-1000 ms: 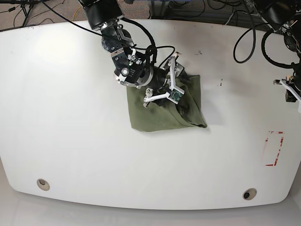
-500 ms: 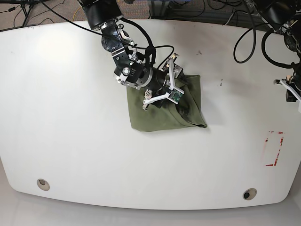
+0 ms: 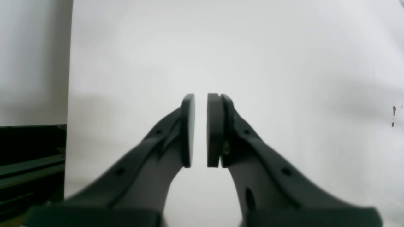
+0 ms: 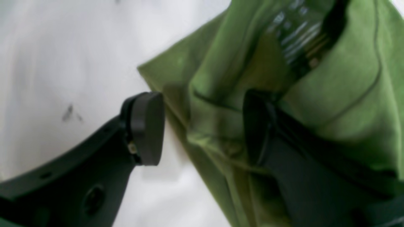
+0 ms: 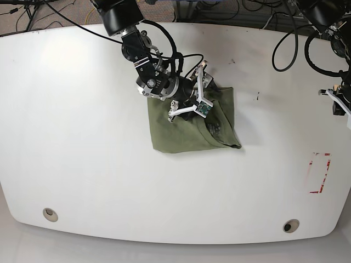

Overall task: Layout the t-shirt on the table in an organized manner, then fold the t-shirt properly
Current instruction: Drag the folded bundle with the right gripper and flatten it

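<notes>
The olive-green t-shirt [image 5: 189, 131] lies folded into a small rough square just behind the middle of the white table [image 5: 82, 137]. My right gripper [image 5: 211, 94] hovers over its far edge. In the right wrist view that gripper [image 4: 202, 126] is open: one finger [image 4: 146, 126] stands over bare table [image 4: 63, 47], the other [image 4: 258, 126] hovers above the t-shirt [image 4: 331, 94], and a folded cloth edge lies between them. My left gripper [image 3: 201, 129] is shut with nothing between its pads, above bare table [image 3: 284, 63]. In the base view it sits at the far right edge [image 5: 340, 104].
A red-and-white tape rectangle [image 5: 320, 172] marks the right side. Two grommet holes [image 5: 50, 214] [image 5: 290, 226] sit near the front edge. Small dark marks [image 5: 258, 96] lie right of the shirt. Black cables [image 5: 285, 49] loop over the back right corner.
My right gripper has come down a little over the shirt. The shirt and the left arm have stayed put.
</notes>
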